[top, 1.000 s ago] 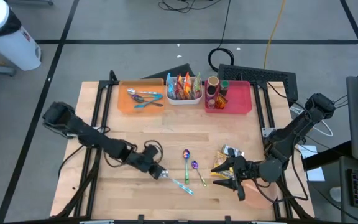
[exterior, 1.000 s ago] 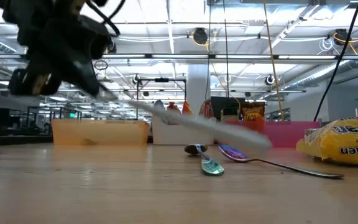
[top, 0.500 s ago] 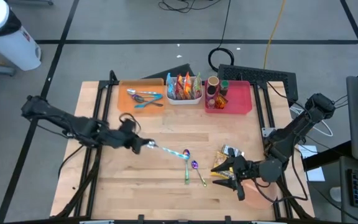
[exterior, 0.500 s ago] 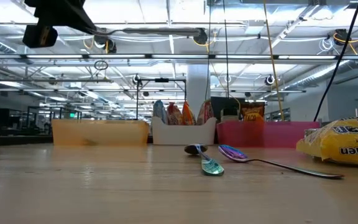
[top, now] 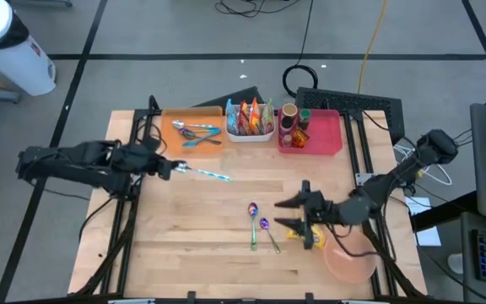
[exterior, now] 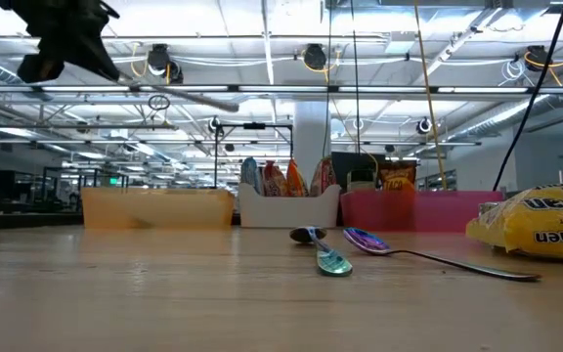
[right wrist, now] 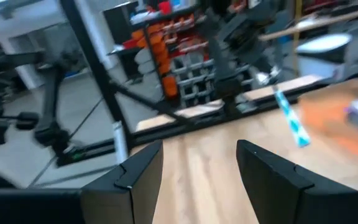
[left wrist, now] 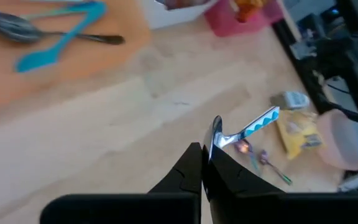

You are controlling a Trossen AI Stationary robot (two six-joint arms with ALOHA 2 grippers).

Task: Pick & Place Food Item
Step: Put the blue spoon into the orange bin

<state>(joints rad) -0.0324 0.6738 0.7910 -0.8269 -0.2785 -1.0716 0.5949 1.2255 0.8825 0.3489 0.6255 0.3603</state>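
L gripper [top: 169, 168] at table's 9 o'clock, clenched on blue-patterned spoon [top: 202, 173], R gripper [top: 300, 216] at 4 o'clock, fingers apart, holding nothing, above yellow ramen pack [top: 303, 232].

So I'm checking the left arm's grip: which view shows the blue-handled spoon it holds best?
The left wrist view: the spoon sits pinched in the shut left gripper. The high view shows it small, the low view blurred, the right wrist view only its handle.

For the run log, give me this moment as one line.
left hand: shut on blue-patterned spoon, raised | right hand: open, above ramen packet
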